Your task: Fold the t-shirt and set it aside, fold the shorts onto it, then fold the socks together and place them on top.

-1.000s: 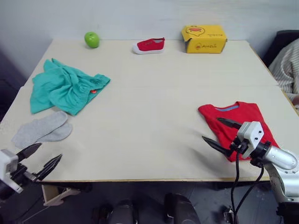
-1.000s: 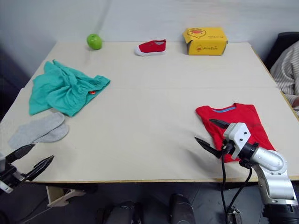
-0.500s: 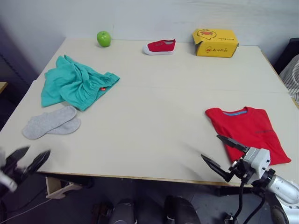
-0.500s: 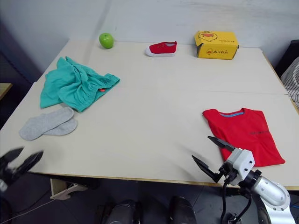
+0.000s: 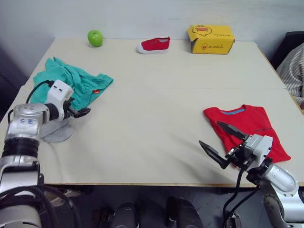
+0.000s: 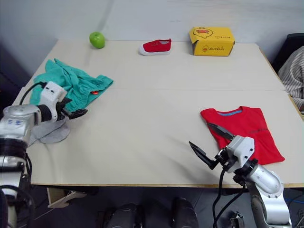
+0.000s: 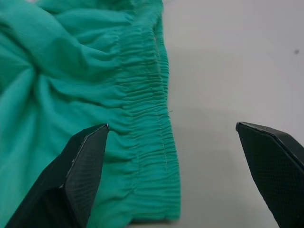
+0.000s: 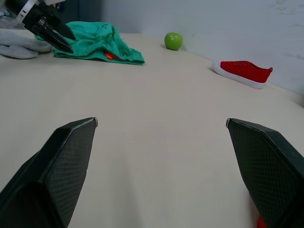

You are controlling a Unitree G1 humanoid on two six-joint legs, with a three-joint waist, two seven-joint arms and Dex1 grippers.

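The red t-shirt (image 5: pixel 247 127) lies folded near the table's right front. My right gripper (image 5: pixel 208 132) hovers open at the shirt's front left corner, holding nothing. The teal shorts (image 5: pixel 71 81) lie crumpled at the left, their gathered waistband (image 7: pixel 152 109) running between my left gripper's fingers. That left gripper (image 5: pixel 80 110) is open just over the shorts' near edge, holding nothing. The grey socks (image 5: pixel 59 132) lie in front of the shorts, partly hidden under my left arm.
A green apple (image 5: pixel 95 37), a small red shoe (image 5: pixel 153 45) and a yellow box (image 5: pixel 211 39) stand along the far edge of the beige table (image 5: pixel 152 109). Striped cloth (image 5: pixel 294 71) shows past the table's right edge.
My left arm has moved in from the table's front left corner to the near edge of the shorts, above the socks. The right gripper stays open by the t-shirt. The camera has shifted.
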